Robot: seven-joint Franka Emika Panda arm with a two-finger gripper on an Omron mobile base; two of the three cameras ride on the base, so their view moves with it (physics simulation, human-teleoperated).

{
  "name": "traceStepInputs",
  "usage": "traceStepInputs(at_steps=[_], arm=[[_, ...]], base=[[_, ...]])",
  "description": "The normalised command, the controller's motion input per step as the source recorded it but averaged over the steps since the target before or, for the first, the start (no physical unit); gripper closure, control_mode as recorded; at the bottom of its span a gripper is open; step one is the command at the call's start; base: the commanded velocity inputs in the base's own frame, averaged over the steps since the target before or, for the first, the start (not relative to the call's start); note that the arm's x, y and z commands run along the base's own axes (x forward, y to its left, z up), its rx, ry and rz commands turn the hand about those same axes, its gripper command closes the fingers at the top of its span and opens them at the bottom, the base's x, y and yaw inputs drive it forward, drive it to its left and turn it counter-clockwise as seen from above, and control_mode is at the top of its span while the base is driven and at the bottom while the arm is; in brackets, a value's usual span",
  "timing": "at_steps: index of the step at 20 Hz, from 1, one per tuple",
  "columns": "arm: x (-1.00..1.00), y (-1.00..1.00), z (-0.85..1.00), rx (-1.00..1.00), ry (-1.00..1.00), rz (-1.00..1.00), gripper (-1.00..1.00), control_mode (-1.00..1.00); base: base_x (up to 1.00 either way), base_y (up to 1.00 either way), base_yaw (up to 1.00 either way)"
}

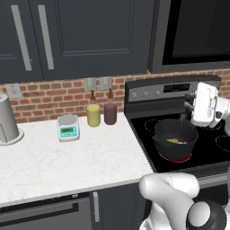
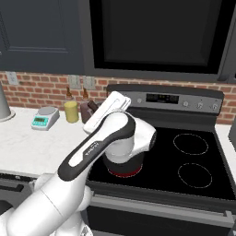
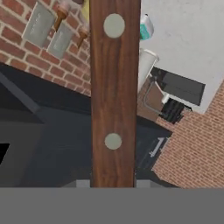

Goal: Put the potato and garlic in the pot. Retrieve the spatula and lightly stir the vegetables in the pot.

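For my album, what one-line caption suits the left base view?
White robot arm's gripper dips a utensil into the dark pot on the stove.

One pot (image 1: 175, 134) on the stove (image 1: 206, 150), with one yellowish potato (image 1: 173, 140) visible inside it. One wooden handle (image 3: 114, 94) with two pale rivets, filling the hand view. Two bottles on the counter (image 1: 67, 159): one yellow (image 1: 93, 113), one dark maroon (image 1: 110, 111). One kitchen scale (image 1: 68, 127). One paper towel roll on a holder. Two wall outlet plates (image 1: 98, 83) above the bottles, and one more (image 1: 13, 90) at far left. Two ring burners (image 2: 192, 159) in the right base view.
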Motion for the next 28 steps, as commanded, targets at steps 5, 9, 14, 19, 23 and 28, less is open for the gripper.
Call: traceStepInputs(at_steps=[5,9,14,19,23,28], arm=[[0.09,-0.13,-0.17,0.08,0.08,-0.29,1.00,-1.00],[0.16,-0.26,-0.01,0.08,0.17,-0.07,1.00,-1.00],[0.44,-0.29,0.02,0.45,0.24,-0.06,1.00,-1.00],[0.37,-0.48,0.00,0.38,0.12,-0.08,1.00,-1.00],[0.04,-0.36,-0.02,0.06,0.08,-0.04,1.00,-1.00],[0.00,-0.26,-0.04,-0.01,0.00,0.00,1.00,-1.00]], base=[[0.00,0.00,0.00],[0.00,0.00,0.00],[0.00,0.00,0.00],[0.00,0.00,0.00],[0.00,0.00,0.00],[0.00,0.00,0.00]])
